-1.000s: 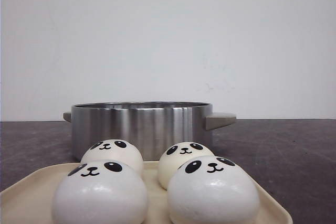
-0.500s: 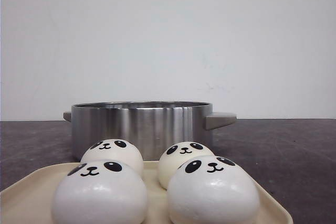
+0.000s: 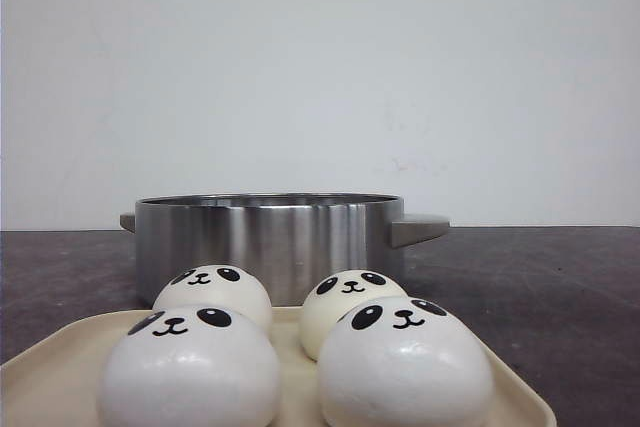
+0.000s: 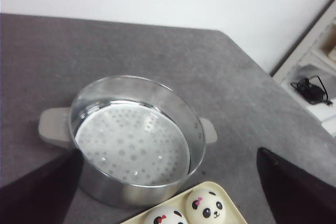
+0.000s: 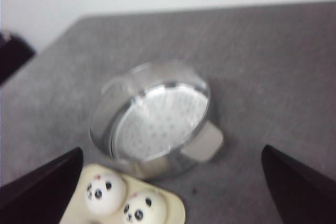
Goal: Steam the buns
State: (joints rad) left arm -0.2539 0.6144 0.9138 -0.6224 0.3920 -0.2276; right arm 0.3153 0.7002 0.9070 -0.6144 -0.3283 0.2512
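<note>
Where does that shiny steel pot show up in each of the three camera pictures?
Front view: the round stainless steel pot stands mid-picture, behind the four panda-faced buns.
Left wrist view: centre, seen from above, perforated floor showing.
Right wrist view: centre, tilted in the picture and blurred.
Shared landmark: the cream tray beside the pot.

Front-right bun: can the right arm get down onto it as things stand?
Probably yes. The front-right bun sits uncovered on the tray; the pot stands behind it, and the right tool is wide apart above.

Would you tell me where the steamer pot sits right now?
In the front view, the steamer pot stands mid-table, directly behind the cream tray holding the four buns.
</note>
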